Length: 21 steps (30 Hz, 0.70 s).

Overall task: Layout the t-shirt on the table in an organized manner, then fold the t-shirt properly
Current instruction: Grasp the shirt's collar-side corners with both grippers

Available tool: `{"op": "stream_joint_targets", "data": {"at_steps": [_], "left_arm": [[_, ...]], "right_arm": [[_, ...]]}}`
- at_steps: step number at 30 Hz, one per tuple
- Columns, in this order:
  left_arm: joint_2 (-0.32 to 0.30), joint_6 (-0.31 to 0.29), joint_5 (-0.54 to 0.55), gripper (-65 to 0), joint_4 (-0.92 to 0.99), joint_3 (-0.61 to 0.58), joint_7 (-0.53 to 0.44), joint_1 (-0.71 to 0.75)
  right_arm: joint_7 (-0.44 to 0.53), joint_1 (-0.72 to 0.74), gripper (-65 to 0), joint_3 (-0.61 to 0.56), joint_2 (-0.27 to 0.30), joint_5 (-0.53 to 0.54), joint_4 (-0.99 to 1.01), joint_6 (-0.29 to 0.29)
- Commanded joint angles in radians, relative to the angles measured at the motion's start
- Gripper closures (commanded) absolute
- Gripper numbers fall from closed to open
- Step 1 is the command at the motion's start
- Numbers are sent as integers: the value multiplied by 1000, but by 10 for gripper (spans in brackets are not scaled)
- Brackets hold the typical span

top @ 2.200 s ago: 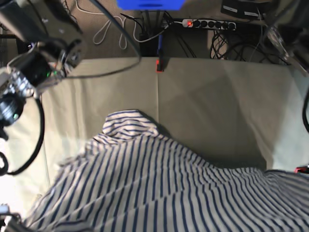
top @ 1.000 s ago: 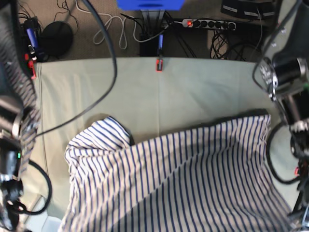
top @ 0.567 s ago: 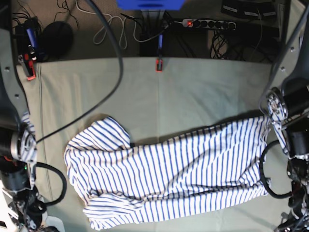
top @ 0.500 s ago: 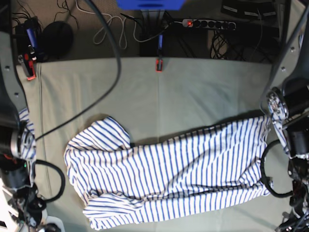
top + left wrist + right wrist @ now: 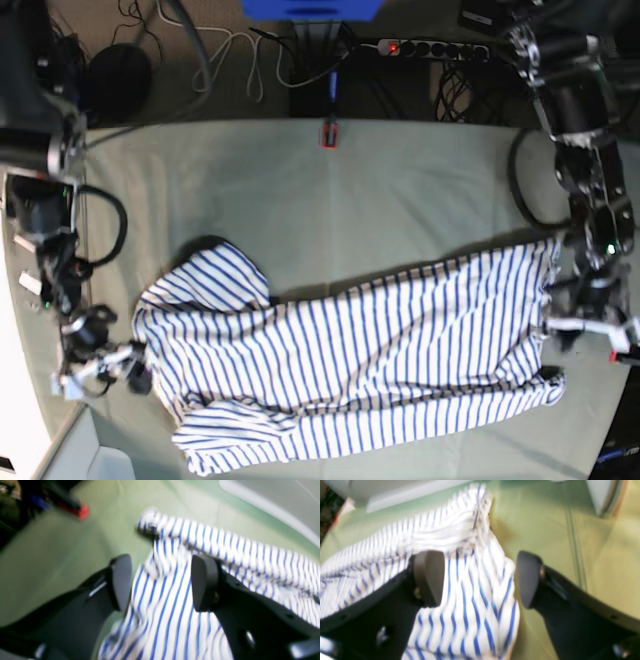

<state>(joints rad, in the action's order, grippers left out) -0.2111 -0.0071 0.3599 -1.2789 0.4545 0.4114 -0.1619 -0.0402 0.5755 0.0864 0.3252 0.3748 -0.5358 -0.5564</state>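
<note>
The t-shirt (image 5: 350, 350) has just been released by both the left gripper (image 5: 160, 582) and right gripper (image 5: 480, 578), jaws now parted over its ends, and is left lying stretched but rumpled across the table (image 5: 400, 190), so smoothing is judged outstanding before folding.

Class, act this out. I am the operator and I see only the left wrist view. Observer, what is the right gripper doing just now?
Observer: The right gripper is open, poised over a bunched end of the t-shirt, not clamped on it.
Operator: How does the whole shirt lie?
Observer: In the base view it stretches across the table as one long band, rumpled at the right arm's end.
Operator: What lies beyond the table's far edge?
Observer: A power strip with a lit red switch lies on the floor among cables.
</note>
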Motion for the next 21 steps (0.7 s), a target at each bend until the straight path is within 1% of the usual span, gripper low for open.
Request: {"op": "stream_joint_targets", "data": {"at_steps": [1,2,5,8,12,15,21], "left_arm": [[-4,9,-3,-366,-18,36,-18,17],[11,9,-3,-366,-20,63,-18,43],[29,8,-3,-366,-6,128,-18,95],[31,8,-3,-367,32,122,-18,114],[28,8,-3,-367,106,96,-18,104],[29,8,-5,-367,160,68,-18,69],[31,8,-5,-367,227,69,-21,60]], "right_arm": [[10,-16,-448,20,19,17,-76,-12],[-14,-67,-448,39,19,17,-143,-12],[-66,-206,-448,109,-21,17,-333,-12],[-112,-325,-448,169,-56,16,-478,-12],[-129,-440,-448,212,-100,13,-585,-12],[-129,-513,-448,221,-133,13,-646,-12],[-129,-613,-448,221,-157,13,-728,-12]]}}
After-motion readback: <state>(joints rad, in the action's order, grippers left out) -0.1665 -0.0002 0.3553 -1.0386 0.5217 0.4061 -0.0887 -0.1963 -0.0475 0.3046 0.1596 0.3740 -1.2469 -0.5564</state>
